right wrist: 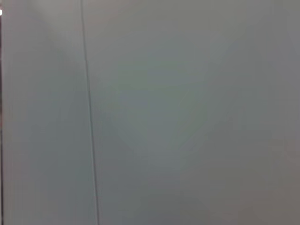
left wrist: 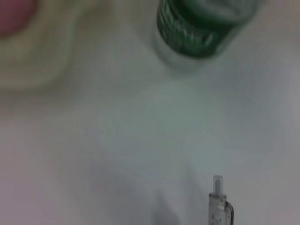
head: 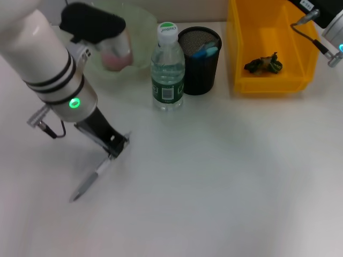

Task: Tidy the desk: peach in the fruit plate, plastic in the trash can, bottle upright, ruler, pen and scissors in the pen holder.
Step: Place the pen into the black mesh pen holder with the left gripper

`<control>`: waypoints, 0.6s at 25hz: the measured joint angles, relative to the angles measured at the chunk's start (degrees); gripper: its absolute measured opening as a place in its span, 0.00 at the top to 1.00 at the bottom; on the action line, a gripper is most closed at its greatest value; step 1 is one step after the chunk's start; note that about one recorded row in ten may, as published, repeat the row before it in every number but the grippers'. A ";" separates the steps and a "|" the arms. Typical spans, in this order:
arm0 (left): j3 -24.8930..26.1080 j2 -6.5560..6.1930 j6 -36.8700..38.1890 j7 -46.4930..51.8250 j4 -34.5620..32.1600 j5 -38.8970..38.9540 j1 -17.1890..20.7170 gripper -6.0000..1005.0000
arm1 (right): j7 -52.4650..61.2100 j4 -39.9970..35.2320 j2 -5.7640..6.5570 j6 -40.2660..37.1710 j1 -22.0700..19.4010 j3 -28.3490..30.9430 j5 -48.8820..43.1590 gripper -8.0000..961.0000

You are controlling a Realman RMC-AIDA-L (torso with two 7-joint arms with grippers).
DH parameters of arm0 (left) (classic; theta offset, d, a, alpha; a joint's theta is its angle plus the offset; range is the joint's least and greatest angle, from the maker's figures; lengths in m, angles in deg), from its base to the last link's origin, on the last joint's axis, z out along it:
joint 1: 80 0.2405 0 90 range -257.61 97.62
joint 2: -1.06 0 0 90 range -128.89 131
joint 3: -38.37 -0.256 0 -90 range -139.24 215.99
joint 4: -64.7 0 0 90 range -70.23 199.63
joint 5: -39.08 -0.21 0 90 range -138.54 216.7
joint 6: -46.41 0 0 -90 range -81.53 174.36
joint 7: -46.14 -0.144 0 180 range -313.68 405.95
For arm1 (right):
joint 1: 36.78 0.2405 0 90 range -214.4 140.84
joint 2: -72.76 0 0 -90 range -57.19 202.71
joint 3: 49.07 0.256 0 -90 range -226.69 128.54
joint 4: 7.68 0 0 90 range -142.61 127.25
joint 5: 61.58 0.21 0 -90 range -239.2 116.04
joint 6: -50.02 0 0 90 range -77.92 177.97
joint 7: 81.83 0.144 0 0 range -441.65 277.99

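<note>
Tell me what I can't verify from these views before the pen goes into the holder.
- Left gripper: head view shows it at the pen, but whether the fingers clamp it is unclear.
- Ruler: not discernible inside the pen holder; only blue handles show above the rim.
- Peach and fruit plate: partly covered by the left arm.
- Right gripper: cut off at the head view's edge; its wrist view shows only a blank surface.

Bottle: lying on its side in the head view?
No, the bottle stands upright on the desk, white cap up, beside the pen holder.
</note>
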 joint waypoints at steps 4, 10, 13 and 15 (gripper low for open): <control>0.92 -0.07 -0.17 0.00 -3.60 -0.19 0.52 0.86 | -0.07 0.00 0.06 -0.02 -0.42 0.03 0.58 0.48; 1.05 -0.10 -0.09 0.00 -7.42 -0.22 0.71 0.86 | -0.07 0.09 0.11 0.00 -0.88 0.85 0.69 0.48; 1.51 -0.16 -0.51 0.00 -9.62 -0.23 0.90 0.86 | -0.07 0.44 0.17 0.00 -1.37 1.83 0.72 0.48; 1.84 -0.20 -0.81 -0.02 -10.54 -0.23 1.05 0.86 | 0.18 0.49 0.18 -0.10 -1.95 2.56 0.75 0.48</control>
